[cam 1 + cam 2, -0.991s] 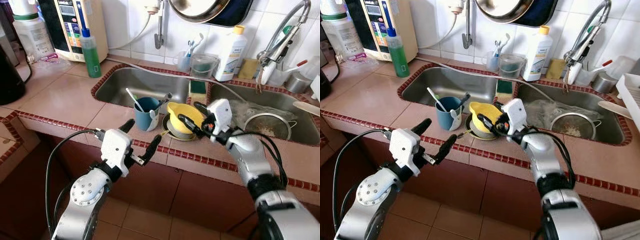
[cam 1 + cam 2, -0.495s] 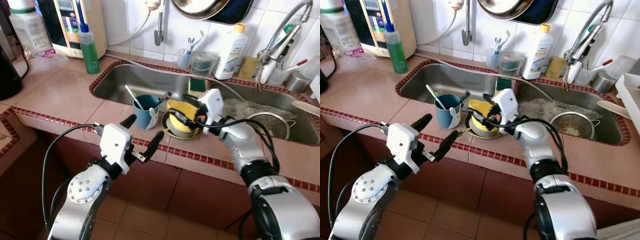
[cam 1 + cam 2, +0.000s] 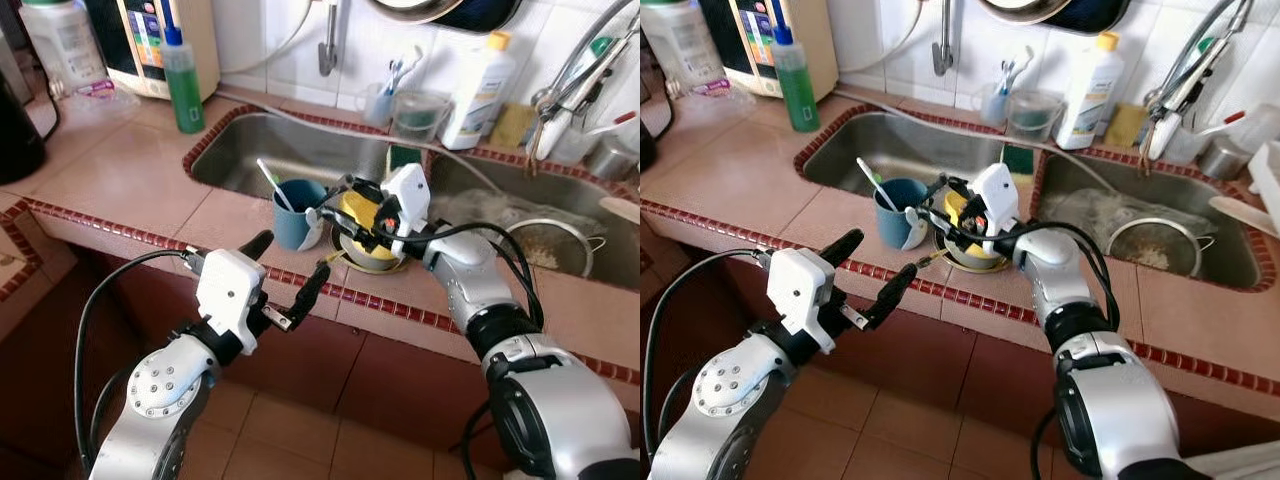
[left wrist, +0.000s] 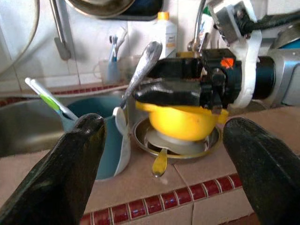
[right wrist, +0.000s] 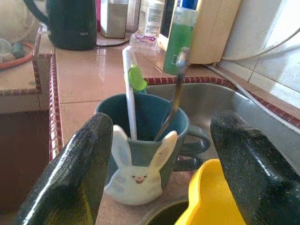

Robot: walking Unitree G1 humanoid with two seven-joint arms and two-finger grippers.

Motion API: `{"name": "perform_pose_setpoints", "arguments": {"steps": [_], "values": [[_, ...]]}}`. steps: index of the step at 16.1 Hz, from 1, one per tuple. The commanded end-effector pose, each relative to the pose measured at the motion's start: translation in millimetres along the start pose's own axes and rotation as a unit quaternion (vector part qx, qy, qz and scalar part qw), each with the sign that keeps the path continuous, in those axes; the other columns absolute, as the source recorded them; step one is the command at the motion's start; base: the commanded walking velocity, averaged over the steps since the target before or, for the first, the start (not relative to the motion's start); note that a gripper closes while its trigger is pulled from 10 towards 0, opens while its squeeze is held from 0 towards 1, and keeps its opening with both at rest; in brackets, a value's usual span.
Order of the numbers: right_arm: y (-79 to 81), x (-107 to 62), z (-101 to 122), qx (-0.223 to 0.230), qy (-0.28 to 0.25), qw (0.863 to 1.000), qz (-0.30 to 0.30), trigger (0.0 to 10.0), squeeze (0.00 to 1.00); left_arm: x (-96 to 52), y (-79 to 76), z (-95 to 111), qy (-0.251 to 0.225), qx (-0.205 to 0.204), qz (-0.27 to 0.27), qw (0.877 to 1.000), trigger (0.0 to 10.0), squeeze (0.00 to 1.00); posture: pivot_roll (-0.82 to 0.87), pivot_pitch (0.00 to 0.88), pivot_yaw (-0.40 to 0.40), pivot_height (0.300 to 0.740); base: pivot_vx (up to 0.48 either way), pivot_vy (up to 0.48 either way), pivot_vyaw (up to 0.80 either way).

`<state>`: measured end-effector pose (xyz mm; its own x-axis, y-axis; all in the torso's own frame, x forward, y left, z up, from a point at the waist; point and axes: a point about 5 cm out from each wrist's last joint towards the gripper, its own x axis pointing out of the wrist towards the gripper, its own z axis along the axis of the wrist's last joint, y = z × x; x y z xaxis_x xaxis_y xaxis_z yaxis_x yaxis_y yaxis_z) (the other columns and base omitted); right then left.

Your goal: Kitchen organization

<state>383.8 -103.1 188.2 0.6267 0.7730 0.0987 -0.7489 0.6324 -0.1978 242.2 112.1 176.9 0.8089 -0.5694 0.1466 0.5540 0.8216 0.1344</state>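
tiled counter with a double steel sink set in it; on the front ledge sit a teal bunny mug and just beside it a yellow bowl nested in a metal dish. the mug holds a white and green toothbrush and a metal spoon

right gripper is reaching across over the yellow bowl toward the mug, fingers spread wide with nothing in them. from its wrist cam the mug sits between the two fingertips but a bit beyond them, not touching yet

left gripper hovers in front of the counter edge, above ledge height, fingers wide too and empty

my guess is the step is grabbing the metal spoon in the mug — to do it well, push on till the fingers straddle the spoon handle above the rim, keep clear of the toothbrush sticking up, and don't nudge the bowl on the way - then close and lift straight so nothing tips out
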Motion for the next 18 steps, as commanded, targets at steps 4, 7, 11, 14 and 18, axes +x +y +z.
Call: {"name": "perform_pose_setpoints", "arguments": {"steps": [4,7,11,14,18], "values": [[-5.4,5.2,13.7,0.004,-0.030,1.000,-0.007,0.0,0.00,-4.5,-6.8,3.7,0.007,-0.002,-0.007,1.000,10.0,0.00,0.03,0.133,-0.053,0.740,0.000,0.000,0.00],[-4.4,7.5,15.6,0.006,-0.036,0.999,-0.004,0.0,0.00,-4.5,-7.0,5.3,0.010,-0.003,-0.006,1.000,10.0,0.00,0.03,0.137,-0.052,0.740,0.000,0.000,0.00],[-3.1,9.9,18.0,0.019,-0.044,0.999,0.008,0.0,0.00,-4.9,-8.3,6.5,0.013,-0.005,-0.004,1.000,10.0,0.00,0.03,0.145,-0.053,0.740,0.000,0.000,0.00],[-2.5,11.7,19.7,0.029,-0.050,0.998,0.014,0.0,0.00,-5.6,-9.1,7.3,0.013,-0.006,-0.002,1.000,10.0,0.00,0.04,0.150,-0.054,0.740,0.000,0.000,0.00],[-1.2,16.1,23.3,0.036,-0.055,0.998,0.018,0.0,0.00,-6.4,-9.9,8.3,0.015,-0.006,0.000,1.000,10.0,0.00,0.05,0.155,-0.054,0.740,0.000,0.000,0.00]]}}
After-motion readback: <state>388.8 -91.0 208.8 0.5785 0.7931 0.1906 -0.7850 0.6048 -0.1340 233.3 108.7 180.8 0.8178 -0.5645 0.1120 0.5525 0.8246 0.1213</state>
